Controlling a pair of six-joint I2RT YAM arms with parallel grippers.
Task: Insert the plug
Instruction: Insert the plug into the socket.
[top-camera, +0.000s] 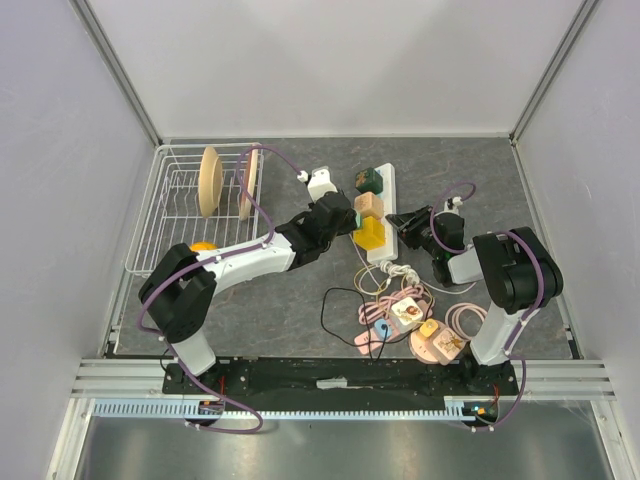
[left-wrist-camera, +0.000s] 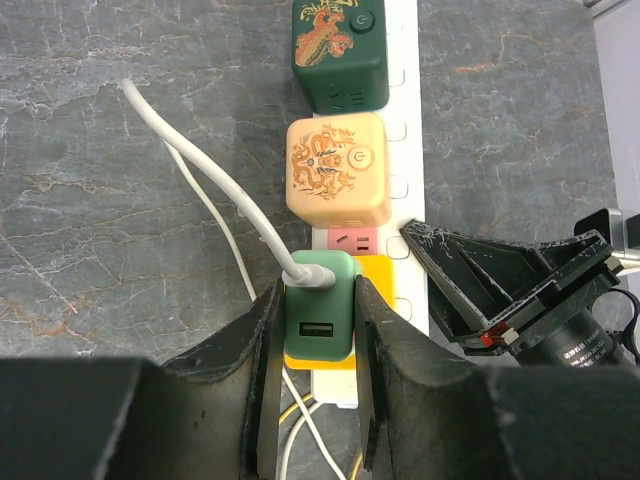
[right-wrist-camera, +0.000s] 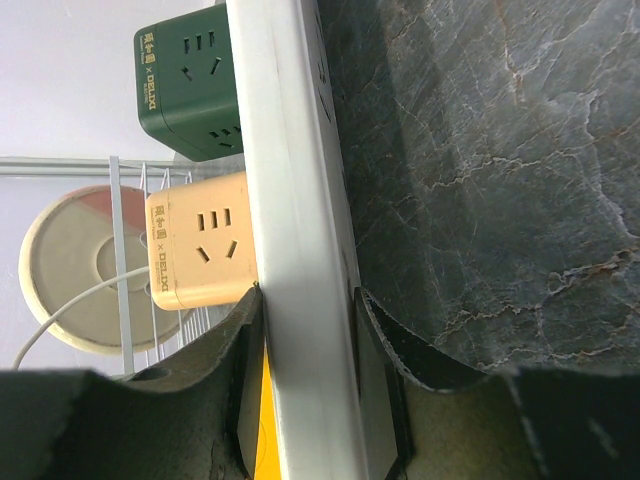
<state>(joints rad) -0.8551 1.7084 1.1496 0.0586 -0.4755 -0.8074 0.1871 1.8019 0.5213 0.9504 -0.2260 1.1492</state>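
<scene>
Clamped on the green plug (left-wrist-camera: 319, 320), the left gripper (left-wrist-camera: 316, 375) held it over the yellow cube (left-wrist-camera: 378, 275); the right gripper (right-wrist-camera: 307, 385) pinched the power strip (right-wrist-camera: 290, 230) near its middle. Press straight down, strip steadied.

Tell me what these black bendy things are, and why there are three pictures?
They are two robot arms bolted to a table. One picture looks down from above; the other two come from small cameras on each arm's wrist. The left gripper is pinching a green charger with a white cable, sitting on a yellow block on the white power strip. The right gripper squeezes that same strip from the side, probably to steady it. Two cube adapters, one dark green and one peach, are plugged in further along. Also on the table are a wire rack with plates and some small gadgets with cables.
</scene>
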